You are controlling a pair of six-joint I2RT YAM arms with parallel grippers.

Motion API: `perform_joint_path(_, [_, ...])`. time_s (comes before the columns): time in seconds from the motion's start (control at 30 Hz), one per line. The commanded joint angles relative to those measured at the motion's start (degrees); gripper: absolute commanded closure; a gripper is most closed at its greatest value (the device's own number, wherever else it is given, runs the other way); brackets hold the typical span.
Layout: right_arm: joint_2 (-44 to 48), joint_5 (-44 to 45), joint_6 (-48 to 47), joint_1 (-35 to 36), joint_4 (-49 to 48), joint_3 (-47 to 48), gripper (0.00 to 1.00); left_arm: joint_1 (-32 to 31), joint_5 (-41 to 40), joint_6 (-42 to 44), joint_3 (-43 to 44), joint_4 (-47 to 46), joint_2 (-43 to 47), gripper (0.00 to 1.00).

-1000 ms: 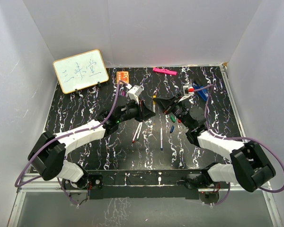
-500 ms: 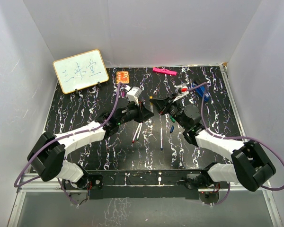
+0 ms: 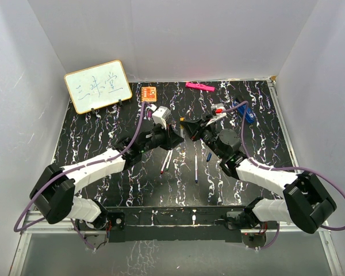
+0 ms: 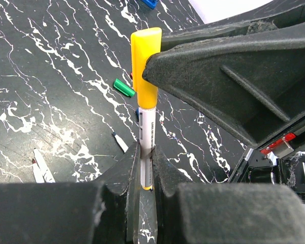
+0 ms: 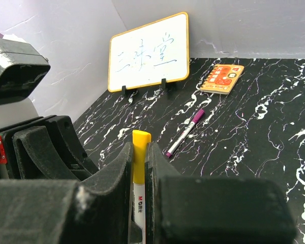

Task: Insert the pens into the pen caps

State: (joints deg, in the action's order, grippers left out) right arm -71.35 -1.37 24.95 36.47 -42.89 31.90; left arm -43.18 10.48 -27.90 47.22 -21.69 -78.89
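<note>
My left gripper point(image 3: 177, 134) point(image 4: 145, 152) is shut on the white body of the yellow pen point(image 4: 146, 127), held above the table's middle. My right gripper point(image 3: 191, 126) point(image 5: 140, 148) faces it, shut on the yellow cap point(image 5: 140, 152) point(image 4: 145, 66), which sits over the pen's end. A capped purple pen point(image 5: 185, 131) lies on the table behind. Two pens point(image 3: 166, 161) and one with a blue tip point(image 3: 196, 167) lie near the front. A green cap point(image 4: 123, 87) and a dark blue cap point(image 3: 209, 156) lie loose.
A whiteboard point(image 3: 98, 86) stands at the back left, an orange notepad point(image 3: 149, 93) beside it. A thick pink marker point(image 3: 199, 87) lies at the back wall. A blue clip-like object point(image 3: 245, 112) lies at the back right. White walls enclose the black marbled table point(image 3: 103, 121).
The right gripper has moved left with the yellow cap, as has the left gripper with its pen. The two grippers, close together a second ago, still stand tip to tip.
</note>
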Motion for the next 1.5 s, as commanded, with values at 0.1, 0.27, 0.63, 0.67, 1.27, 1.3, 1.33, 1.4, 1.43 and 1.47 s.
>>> perform_joint_path(0.1, [-1.8,-3.6,-2.8,2.1,15.3,-0.7,1.00,2.4,-4.2,2.3,2.7,-12.1,6.1,1.00])
perform_joint_path(0.27, [-2.5,-3.1,-3.1,3.6,17.0,-0.9,1.00,3.0,-4.3,2.6,2.9,-12.2,5.9,1.00])
perform_joint_path(0.63, [-3.6,-2.5,-2.7,7.7,19.3,-2.7,1.00,5.3,-4.3,2.8,3.0,-12.1,6.2,1.00])
perform_joint_path(0.67, [-3.8,-2.5,-2.9,8.0,19.7,-2.7,1.00,5.4,-4.2,2.8,3.0,-12.0,6.3,1.00])
perform_joint_path(1.27, [-9.1,0.1,-4.6,9.6,25.7,0.1,1.00,7.9,-2.8,2.7,3.1,-11.2,8.2,1.00])
perform_joint_path(1.3, [-9.5,0.0,-4.7,9.8,26.0,0.3,1.00,8.0,-2.9,2.7,3.1,-11.0,8.3,1.00])
perform_joint_path(1.33, [-9.9,0.1,-4.8,10.0,26.2,0.5,1.00,8.1,-2.8,2.7,3.2,-11.1,8.4,1.00])
perform_joint_path(1.4, [-10.5,0.2,-4.8,10.4,26.3,0.7,1.00,8.3,-2.8,2.8,3.4,-11.0,8.4,1.00])
perform_joint_path(1.43, [-10.7,0.2,-4.8,10.5,26.4,0.7,1.00,8.3,-2.7,3.0,3.5,-10.7,8.3,1.00])
perform_joint_path(1.47, [-10.8,0.4,-4.7,10.6,26.3,0.7,1.00,8.4,-2.6,3.0,3.6,-10.5,8.3,1.00])
